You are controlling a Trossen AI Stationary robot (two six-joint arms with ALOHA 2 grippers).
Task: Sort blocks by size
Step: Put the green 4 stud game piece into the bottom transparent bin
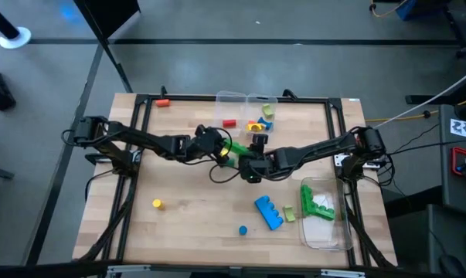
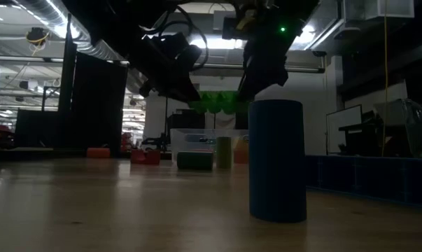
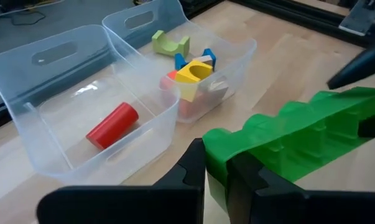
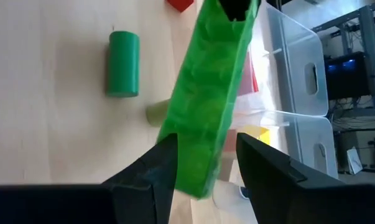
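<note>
A long green studded brick is held in the air over the middle of the table between my two grippers. It also shows in the low view. My left gripper is shut on one end of it. My right gripper is open, with its fingers on either side of the brick's other end. A green cylinder lies on the table below. A blue brick, a lime block, a small blue cylinder and a yellow cylinder lie toward the near edge. My left gripper pinches the green brick's near end between its two fingers. The brick runs on away from the fingers, lifted clear of the table and about level. My right gripper has a finger close against one long side of the brick's other end. A gap shows beside the other finger. I cannot tell whether it touches.
Two clear containers stand at the far edge. One holds a red cylinder, the other yellow, blue and lime blocks. Another clear container with a green brick stands at the near right. A red block lies at the far left.
</note>
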